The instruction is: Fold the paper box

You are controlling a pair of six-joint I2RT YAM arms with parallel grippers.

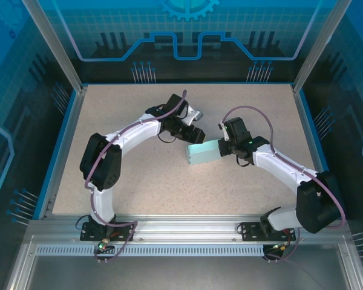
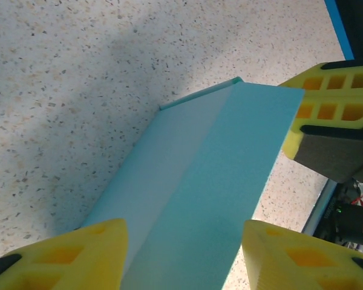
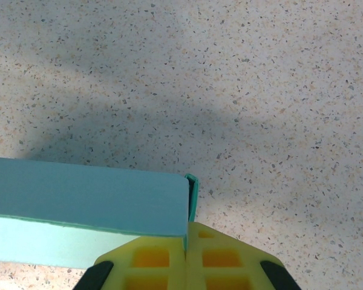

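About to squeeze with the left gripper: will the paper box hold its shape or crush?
Probably crushes easily: the paper box looks like thin, creased card. Likely light: the right gripper holds it by one pinched edge. A push may swing it about that pinch.

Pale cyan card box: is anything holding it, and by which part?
The right gripper pinches the pale cyan card box by one end's edge. The left gripper straddles the other end; it is not gripping it yet.
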